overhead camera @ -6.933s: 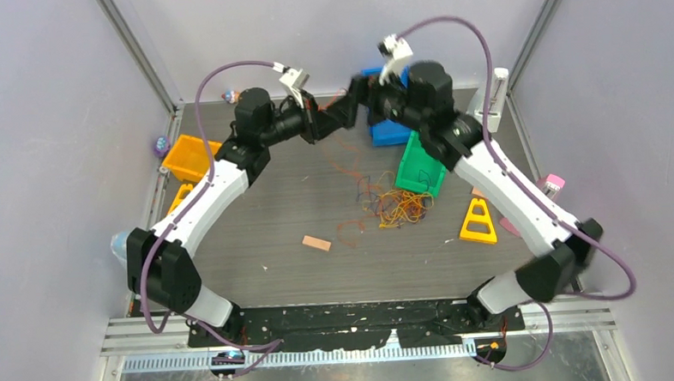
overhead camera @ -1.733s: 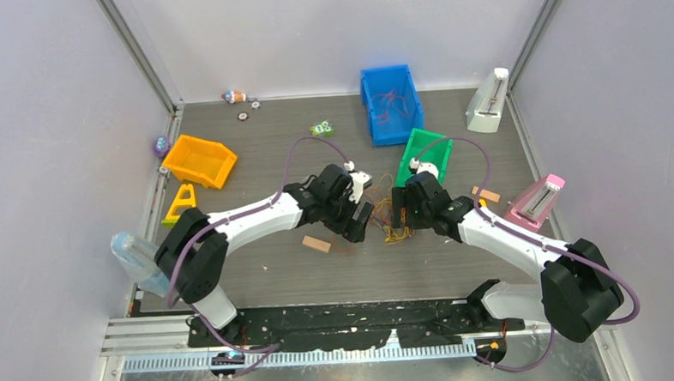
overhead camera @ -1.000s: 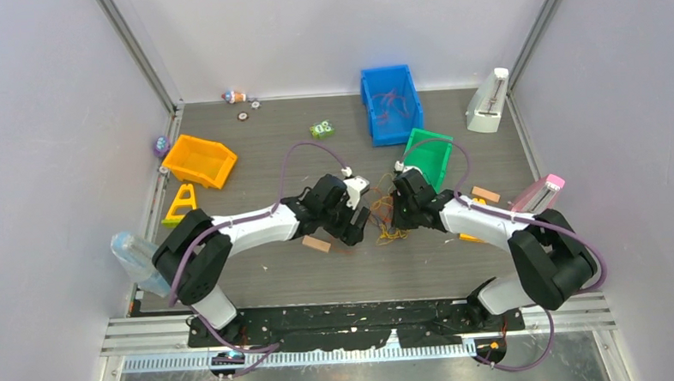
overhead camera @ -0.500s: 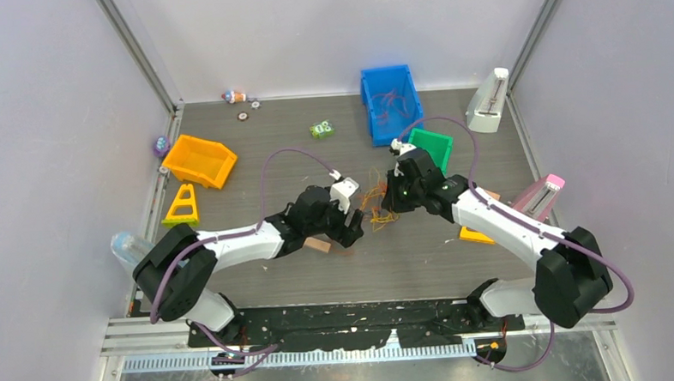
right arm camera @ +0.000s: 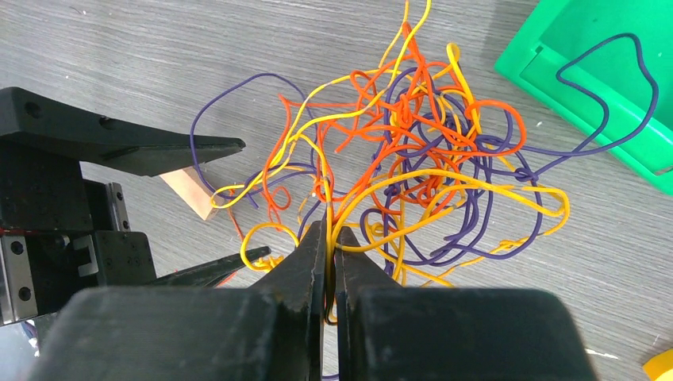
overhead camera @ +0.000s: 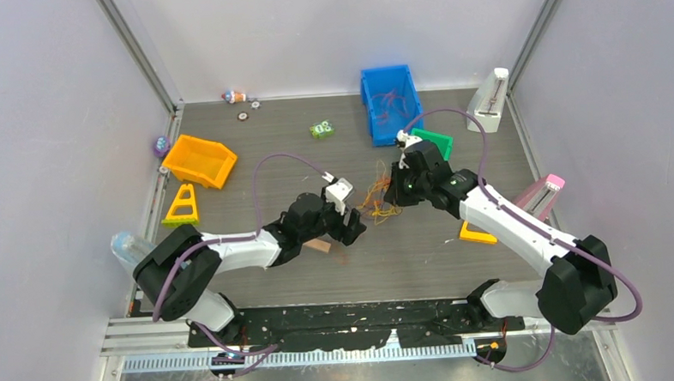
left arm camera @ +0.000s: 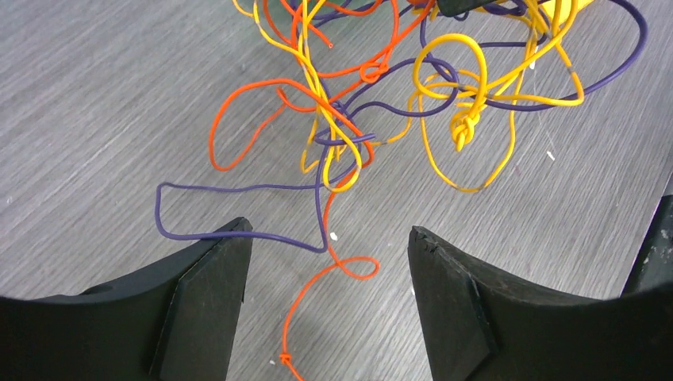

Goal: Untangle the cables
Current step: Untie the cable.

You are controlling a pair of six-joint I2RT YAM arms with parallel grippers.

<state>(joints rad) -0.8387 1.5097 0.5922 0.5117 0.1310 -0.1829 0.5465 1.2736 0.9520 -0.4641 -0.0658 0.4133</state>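
The cables (right arm camera: 421, 159) are a knotted bunch of orange, yellow and purple strands in the middle of the table (overhead camera: 422, 255). My right gripper (right arm camera: 329, 234) is shut on a few yellow and orange strands at the right edge of the bunch (overhead camera: 375, 202) and holds them up. My left gripper (left arm camera: 327, 230) stands open, low over the table just left of the bunch. A loose orange strand (left arm camera: 317, 294) lies between its fingers, and a purple loop (left arm camera: 238, 235) crosses its left fingertip. From above, the left gripper (overhead camera: 352, 228) and the right gripper (overhead camera: 392, 193) face each other across the bunch.
A small wooden block (overhead camera: 320, 245) lies by the left gripper. A green bin (overhead camera: 430, 142) stands just behind the right wrist and a blue bin (overhead camera: 390, 102) further back. An orange bin (overhead camera: 199, 159) and two yellow triangles (overhead camera: 180, 206) (overhead camera: 475, 232) flank the scene.
The right gripper has closed on the strands, then risen and drawn the bunch toward the far side. The left gripper has slid slightly nearer and opened.
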